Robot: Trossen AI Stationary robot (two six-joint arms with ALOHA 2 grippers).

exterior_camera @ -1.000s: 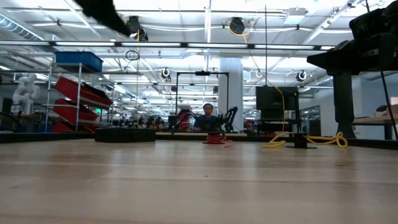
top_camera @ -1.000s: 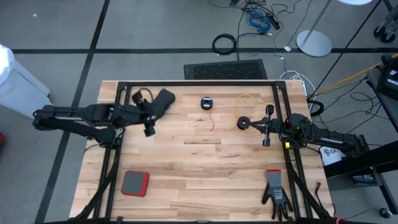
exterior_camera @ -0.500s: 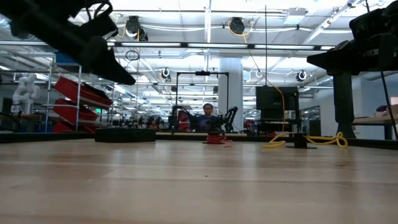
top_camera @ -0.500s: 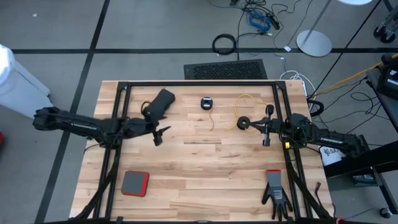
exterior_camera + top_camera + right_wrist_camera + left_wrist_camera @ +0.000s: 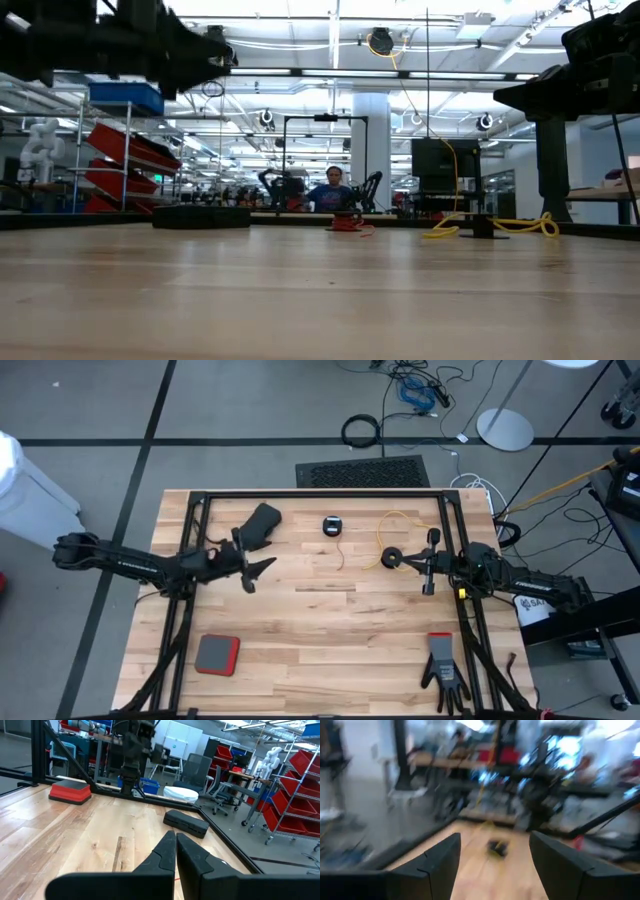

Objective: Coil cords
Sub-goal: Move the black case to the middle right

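The yellow cord [image 5: 402,528] lies in loose loops at the far right of the table and ends in a black reel [image 5: 392,558]. The thin red-orange cord [image 5: 340,555] lies near the middle, its black reel [image 5: 333,525] farther back. In the low view both cords [image 5: 347,223] [image 5: 492,227] rest on the wood. My left gripper [image 5: 260,570] [image 5: 494,865] hangs open above the table's left half, pointing about level toward the right edge. My right gripper [image 5: 410,560] [image 5: 175,851] is shut, held level above the table beside the yellow cord's reel.
A black case [image 5: 262,525] lies just beyond my left gripper. A red pad [image 5: 217,654] sits at the near left and a dark glove [image 5: 443,670] at the near right. A black frame [image 5: 320,494] rims the table. A person [image 5: 331,190] sits far behind.
My left gripper has sunk toward the table and shifted a little toward the right edge. It has tipped from slanting downward to about level and stayed open. The cords and my right arm have kept still.
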